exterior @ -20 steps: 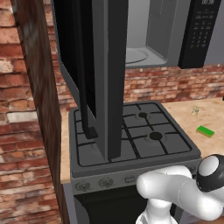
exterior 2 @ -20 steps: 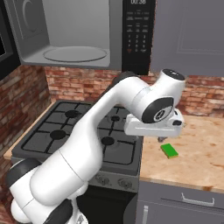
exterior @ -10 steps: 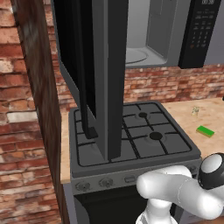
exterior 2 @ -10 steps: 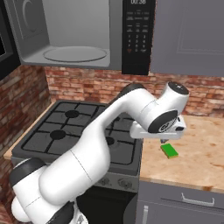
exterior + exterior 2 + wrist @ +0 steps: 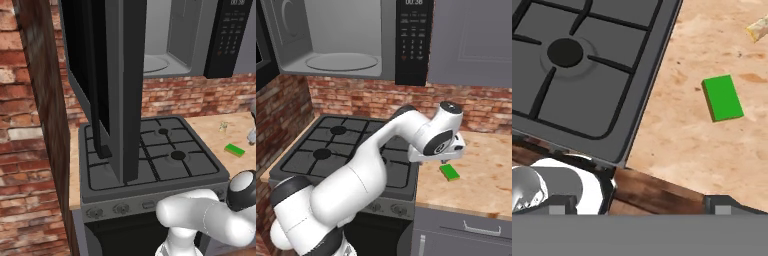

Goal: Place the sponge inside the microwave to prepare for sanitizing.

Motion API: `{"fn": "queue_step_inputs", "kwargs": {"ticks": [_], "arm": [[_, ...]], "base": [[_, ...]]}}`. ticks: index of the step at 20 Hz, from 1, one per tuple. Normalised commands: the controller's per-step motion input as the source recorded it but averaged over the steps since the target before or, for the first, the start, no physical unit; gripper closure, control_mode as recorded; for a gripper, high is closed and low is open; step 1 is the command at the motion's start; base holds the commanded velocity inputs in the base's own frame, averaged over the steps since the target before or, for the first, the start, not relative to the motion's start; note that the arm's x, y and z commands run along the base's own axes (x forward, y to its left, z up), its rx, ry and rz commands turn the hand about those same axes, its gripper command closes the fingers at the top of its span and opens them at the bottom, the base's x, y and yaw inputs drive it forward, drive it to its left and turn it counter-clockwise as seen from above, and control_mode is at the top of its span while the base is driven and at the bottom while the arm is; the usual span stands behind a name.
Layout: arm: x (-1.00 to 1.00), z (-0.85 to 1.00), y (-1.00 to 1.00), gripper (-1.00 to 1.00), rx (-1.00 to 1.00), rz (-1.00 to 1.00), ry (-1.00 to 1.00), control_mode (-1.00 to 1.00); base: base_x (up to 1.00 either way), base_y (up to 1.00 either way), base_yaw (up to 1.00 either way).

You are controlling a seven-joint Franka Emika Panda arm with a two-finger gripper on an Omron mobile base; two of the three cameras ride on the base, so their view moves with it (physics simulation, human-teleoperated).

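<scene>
The sponge (image 5: pixel 723 97) is a flat green block lying on the wooden counter just right of the stove; it also shows as the sponge (image 5: pixel 449 172) and the sponge (image 5: pixel 234 149). My gripper (image 5: pixel 644 205) hovers above the counter's front edge, open, with its tips wide apart and nothing between them. Seen from the right base, the gripper (image 5: pixel 444 162) hangs well above and in front of the sponge without touching it. The microwave (image 5: pixel 341 50) is mounted above the stove. Its door (image 5: pixel 115 85) stands swung open, showing a grey interior with a round turntable (image 5: pixel 342 61).
A black gas stove (image 5: pixel 351 145) lies under the microwave, left of the counter (image 5: pixel 486 175). A tiny pale object (image 5: pixel 758 27) rests on the counter beyond the sponge. The open door hangs over the stove's left half. A grey cabinet (image 5: pixel 471 40) sits right of the keypad (image 5: pixel 413 40).
The hand has swung right off the stove's corner over the counter and dropped a little toward the sponge. The sponge has stayed where it was.
</scene>
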Motion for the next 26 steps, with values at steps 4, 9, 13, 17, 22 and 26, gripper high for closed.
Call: {"fn": "queue_step_inputs", "kwargs": {"ticks": [4,9,13,17,22,26], "arm": [[0.46,-0.27,-0.16,-1.00,-0.03,0.04,0.00,-1.00],[0.41,-0.23,-0.20,-1.00,0.00,0.04,0.00,-1.00],[0.42,-0.23,-0.21,-1.00,0.00,0.02,0.00,-1.00],[0.44,-0.17,-0.25,-1.00,0.00,0.01,0.01,-1.00],[0.41,-0.18,-0.29,-1.00,0.00,0.01,0.01,-1.00],[0.21,-0.26,-0.29,-1.00,0.00,0.00,0.01,-1.00]], "base": [[0.00,0.00,0.00],[0.00,0.00,0.00],[0.00,0.00,0.00],[0.00,0.00,0.00],[0.00,0.00,0.00],[0.00,0.00,0.00]]}}
